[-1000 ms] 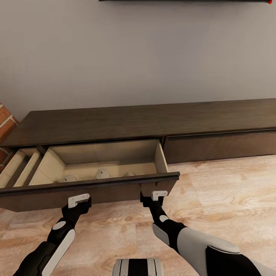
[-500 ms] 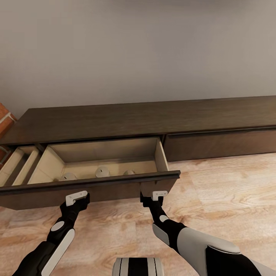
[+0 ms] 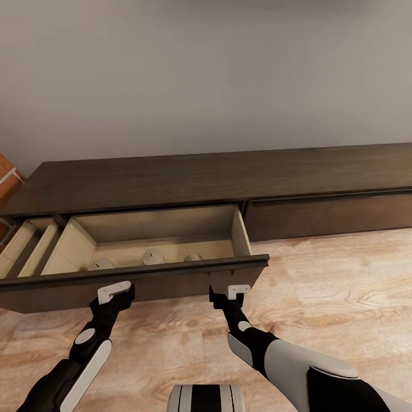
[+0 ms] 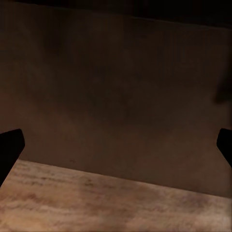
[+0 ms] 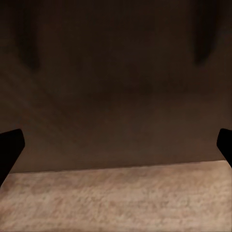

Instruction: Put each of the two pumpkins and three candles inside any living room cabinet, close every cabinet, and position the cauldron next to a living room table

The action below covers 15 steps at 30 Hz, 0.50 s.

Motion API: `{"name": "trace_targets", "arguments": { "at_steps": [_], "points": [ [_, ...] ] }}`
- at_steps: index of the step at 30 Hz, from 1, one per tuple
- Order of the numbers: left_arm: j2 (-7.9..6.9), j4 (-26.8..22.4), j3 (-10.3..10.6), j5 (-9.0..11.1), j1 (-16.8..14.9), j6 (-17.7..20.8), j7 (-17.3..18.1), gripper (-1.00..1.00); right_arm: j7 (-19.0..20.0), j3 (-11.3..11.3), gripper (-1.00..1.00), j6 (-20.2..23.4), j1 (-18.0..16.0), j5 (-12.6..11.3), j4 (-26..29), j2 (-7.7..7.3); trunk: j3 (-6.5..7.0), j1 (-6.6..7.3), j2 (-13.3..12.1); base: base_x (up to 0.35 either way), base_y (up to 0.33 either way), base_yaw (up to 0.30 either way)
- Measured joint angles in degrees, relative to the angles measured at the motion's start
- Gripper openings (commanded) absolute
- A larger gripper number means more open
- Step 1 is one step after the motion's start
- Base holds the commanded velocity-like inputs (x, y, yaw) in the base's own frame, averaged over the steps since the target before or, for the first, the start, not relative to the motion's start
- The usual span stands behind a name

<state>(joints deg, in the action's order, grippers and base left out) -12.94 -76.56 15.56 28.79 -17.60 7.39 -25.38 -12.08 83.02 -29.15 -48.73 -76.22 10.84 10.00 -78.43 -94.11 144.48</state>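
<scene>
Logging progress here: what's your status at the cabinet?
Left gripper and right gripper open, at the drawer front. Three candles inside the open drawer. Nothing in the way.

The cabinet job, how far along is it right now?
Done: three candles sit inside the pulled-out drawer of the cabinet.
In hand: the left gripper and right gripper, both open, are at the drawer front, apparently ready to push it shut.
Left: closing this drawer and the open compartment beside it. The pumpkins and cauldron can't be judged from here.
</scene>
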Motion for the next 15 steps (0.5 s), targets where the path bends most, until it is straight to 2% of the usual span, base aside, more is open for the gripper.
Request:
{"name": "trace_targets", "arguments": {
  "at_steps": [10,15],
  "points": [
    [-0.07,-0.1,-0.1,0.0,0.0,0.0,-0.1,1.00,-0.2,-0.1,1.00,-1.3,0.3,0.0,0.1,0.00,0.00,0.00,0.0,0.000,0.000,0.000],
    [-0.11,0.0,-0.1,0.0,0.1,0.0,0.0,1.00,-0.3,-0.2,1.00,-4.4,0.9,0.0,0.0,0.00,0.00,0.00,0.0,0.000,0.000,0.000]
  ]
}}
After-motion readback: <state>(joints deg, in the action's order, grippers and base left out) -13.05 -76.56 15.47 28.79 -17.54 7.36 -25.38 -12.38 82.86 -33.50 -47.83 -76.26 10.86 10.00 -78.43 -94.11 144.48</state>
